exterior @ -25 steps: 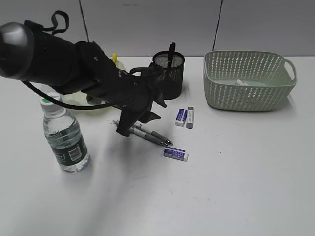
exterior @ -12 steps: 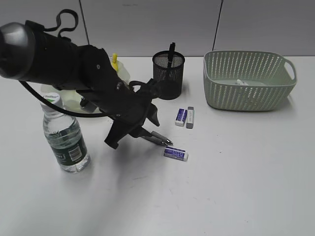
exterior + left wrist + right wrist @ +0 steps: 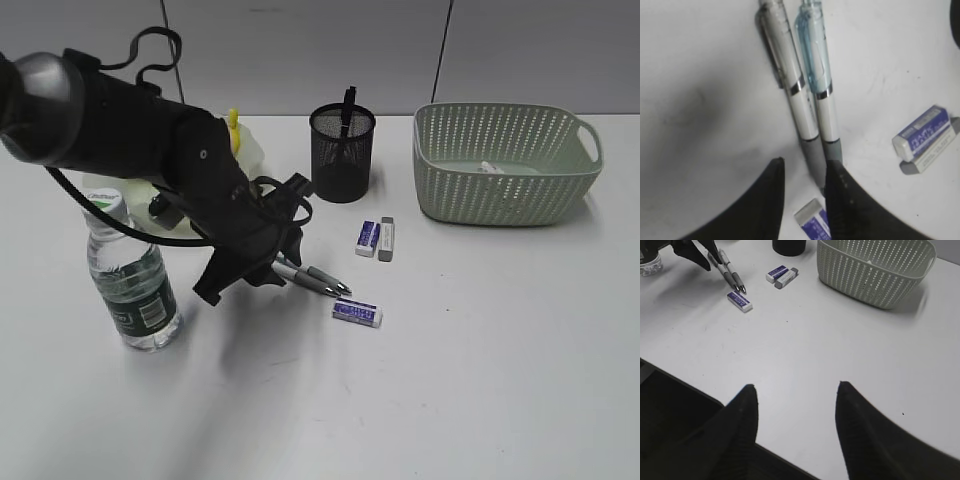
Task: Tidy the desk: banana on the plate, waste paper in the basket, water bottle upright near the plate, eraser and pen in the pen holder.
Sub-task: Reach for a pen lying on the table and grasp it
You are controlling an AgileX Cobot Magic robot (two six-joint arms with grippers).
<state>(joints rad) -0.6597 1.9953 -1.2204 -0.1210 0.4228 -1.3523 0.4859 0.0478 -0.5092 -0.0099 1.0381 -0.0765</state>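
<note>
Two pens [image 3: 318, 279] lie side by side on the desk [image 3: 450, 380]. My left gripper [image 3: 245, 281] hangs open just over them. In the left wrist view its tips [image 3: 805, 166] straddle the grey grip end of the left pen [image 3: 790, 85], and the blue-clipped pen [image 3: 818, 85] runs under the right finger. One eraser [image 3: 357, 313] lies beyond the pen tips and two erasers [image 3: 375, 238] sit together. The pen holder [image 3: 343, 152] holds a dark pen. The water bottle [image 3: 130, 285] stands upright. The banana [image 3: 233, 122] and plate [image 3: 250, 155] are mostly hidden behind the arm. Waste paper [image 3: 490, 168] lies in the basket [image 3: 505, 165]. My right gripper [image 3: 795, 387] is open and empty.
The basket [image 3: 875, 270] stands at the back right, with the pen holder to its left. The right gripper hovers above the desk's near edge [image 3: 700, 390], far from the objects. Bare white desk stretches across the front and right.
My left arm has swung down and to the left, bringing the gripper lower over the pens. The pens, erasers and bottle have not moved. The right arm is still.
</note>
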